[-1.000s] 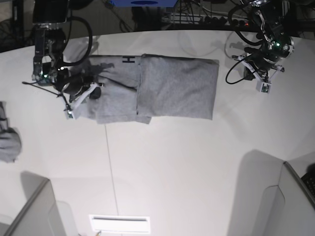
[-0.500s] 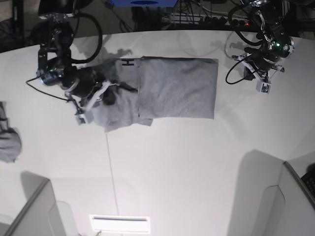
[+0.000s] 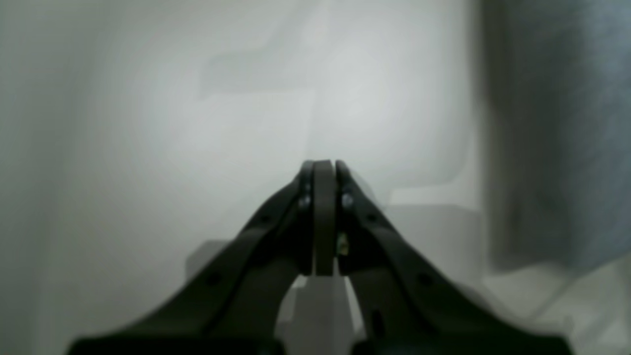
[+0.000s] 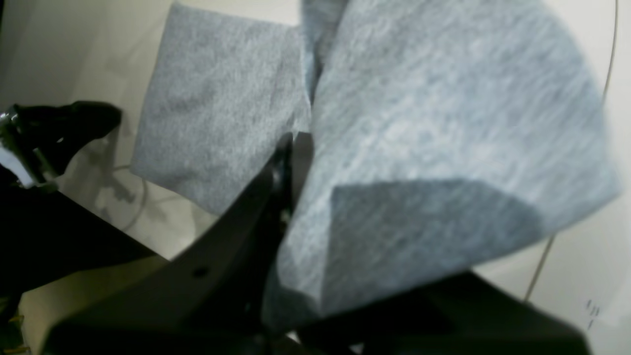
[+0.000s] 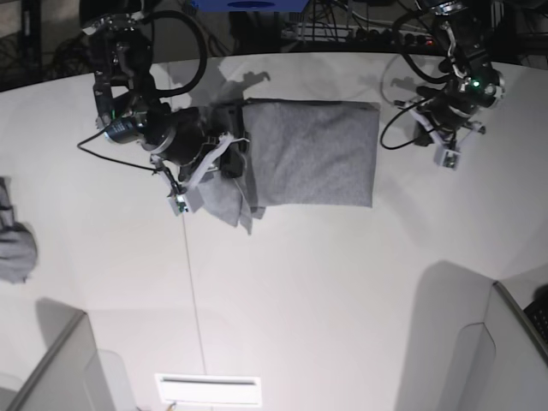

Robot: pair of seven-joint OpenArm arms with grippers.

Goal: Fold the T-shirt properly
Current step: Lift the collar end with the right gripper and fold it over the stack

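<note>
Clearly our right gripper [image 5: 224, 154] had pinched the shirt's [image 5: 312, 154] lifted end over the table [image 5: 342, 300]; our left gripper [image 3: 323, 170] hung shut, empty (well aside). If cloth slipped out mid-carry, we judged the fold would land crooked.

The near half of the table [image 5: 325, 308] lies bare, open for passage. Toward the far edge the T-shirt [image 5: 308, 154] fills the middle, with the right gripper [image 5: 224, 154] at one side and the left gripper [image 5: 441, 137] near the other. A small grey cloth lump [image 5: 15, 248] sits at the base view's left edge.
</note>
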